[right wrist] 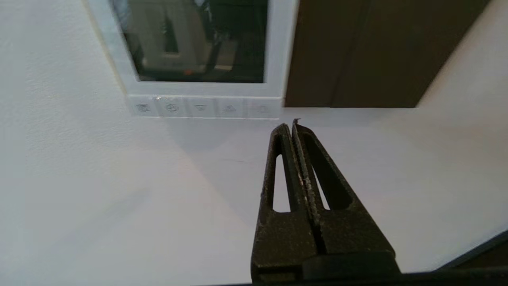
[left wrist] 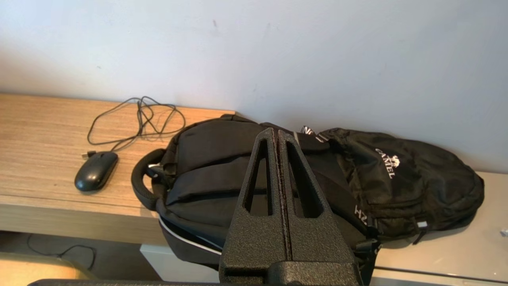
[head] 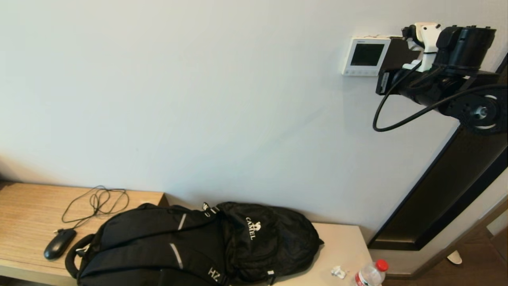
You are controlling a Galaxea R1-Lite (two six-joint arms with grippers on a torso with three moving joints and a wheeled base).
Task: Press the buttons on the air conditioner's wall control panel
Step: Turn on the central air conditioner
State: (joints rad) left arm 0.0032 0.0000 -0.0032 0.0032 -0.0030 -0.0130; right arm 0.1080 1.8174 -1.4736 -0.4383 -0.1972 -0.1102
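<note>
The white wall control panel (head: 365,55) hangs on the pale wall, and its screen looks dark. In the right wrist view the panel (right wrist: 278,47) fills the far part, with the row of pale buttons (right wrist: 202,108) along its bottom strip. My right gripper (right wrist: 291,125) is shut and empty. Its tip sits just below the panel's bottom corner, near the end button (right wrist: 262,108), and I cannot tell if it touches the wall. My right arm (head: 436,75) reaches in beside the panel. My left gripper (left wrist: 276,133) is shut and empty, held well back from a backpack.
A matte dark brown piece (right wrist: 357,51) adjoins the panel. A black backpack (head: 198,246) lies on the bench (head: 24,206) with a black mouse (head: 59,243) and its cable (head: 97,202). A red-capped bottle (head: 371,274) stands at the front right. A dark door frame (head: 444,190) slants down the wall.
</note>
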